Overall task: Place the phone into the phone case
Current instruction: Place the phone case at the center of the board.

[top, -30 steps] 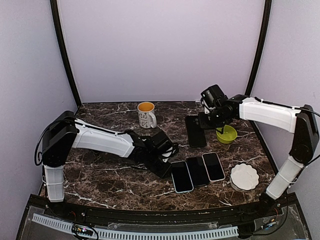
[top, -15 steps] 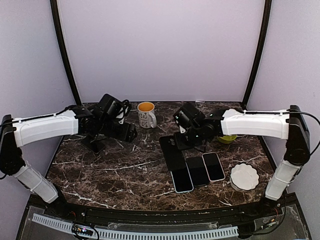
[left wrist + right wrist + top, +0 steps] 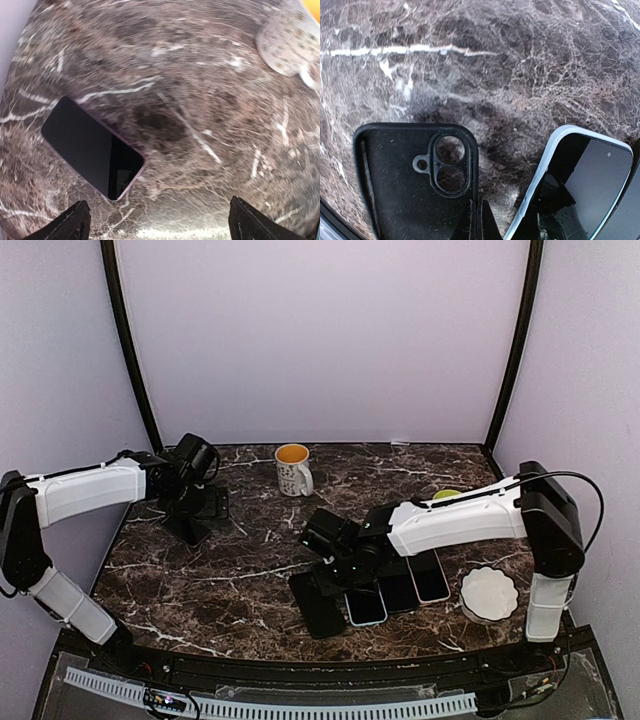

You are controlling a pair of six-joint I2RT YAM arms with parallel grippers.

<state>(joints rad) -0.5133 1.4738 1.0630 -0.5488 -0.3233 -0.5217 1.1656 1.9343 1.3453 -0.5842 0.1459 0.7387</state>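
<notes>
The right pincer (image 3: 476, 216), pressed tight together, pinches the edge of the black rubber phone case (image 3: 405, 190). The left pincer (image 3: 160, 226) is spread wide, empty.

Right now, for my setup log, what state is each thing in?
left gripper: open, empty
right gripper: shut on phone case
phone case: empty, pinched at its edge
lone phone: lying flat, screen dark
three phones in row: flat, screens dark
mug: upright

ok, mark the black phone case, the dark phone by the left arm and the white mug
Black rubbery phone case (image 3: 395, 190): right wrist view, inner back panel.
Dark purple-edged phone (image 3: 85, 142): left wrist view, screen centre.
White patterned mug (image 3: 291, 478): top external view, side wall.
</notes>
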